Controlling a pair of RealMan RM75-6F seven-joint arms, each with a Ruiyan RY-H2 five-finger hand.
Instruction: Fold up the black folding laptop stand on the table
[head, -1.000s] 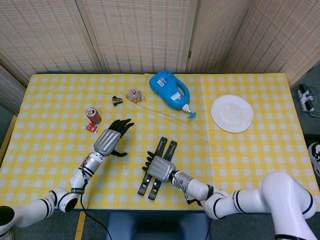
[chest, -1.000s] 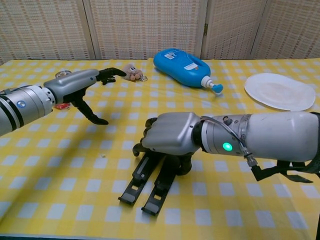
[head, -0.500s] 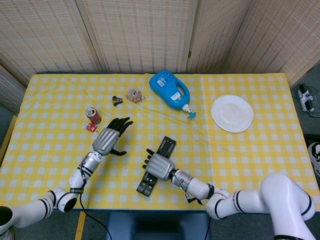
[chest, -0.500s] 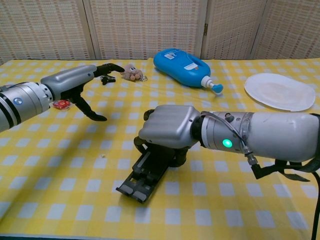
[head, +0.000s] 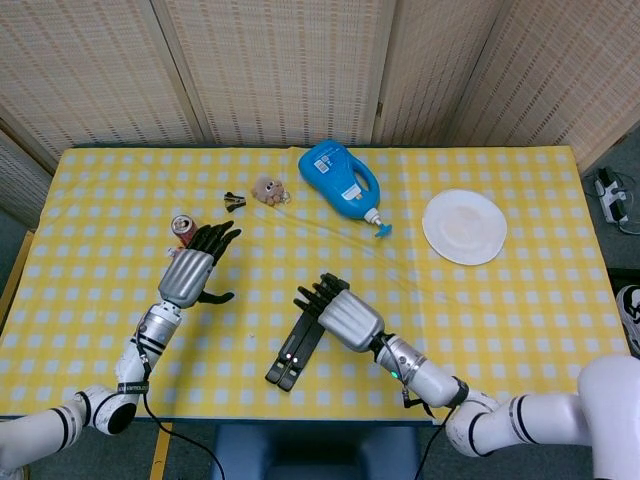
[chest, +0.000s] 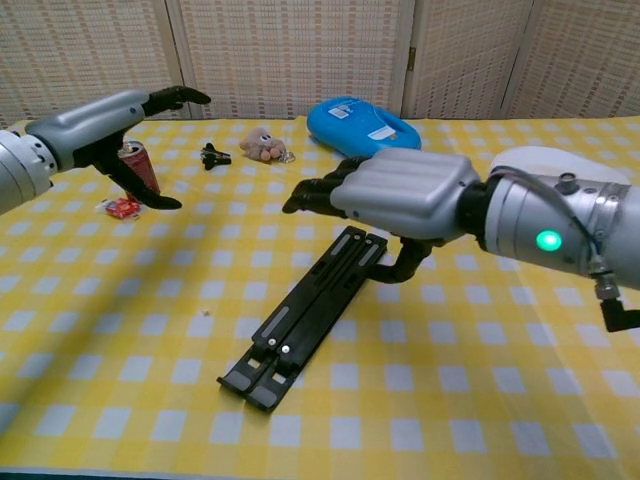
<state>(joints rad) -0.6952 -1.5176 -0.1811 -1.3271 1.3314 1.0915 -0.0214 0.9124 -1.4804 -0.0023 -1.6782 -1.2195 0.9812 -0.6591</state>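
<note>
Now that we've got both hands hovering open and empty, left hand and right hand, the laptop stand lies folded flat, both black bars touching, near the table's front edge.

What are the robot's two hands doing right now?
Left hand: open, holding nothing.
Right hand: open, holding nothing, lifted above the laptop stand.

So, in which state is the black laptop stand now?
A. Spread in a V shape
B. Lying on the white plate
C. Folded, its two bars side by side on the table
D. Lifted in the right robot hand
C: the black laptop stand lies flat on the tablecloth, bars closed together, and the right robot hand is above it, holding nothing.
</note>
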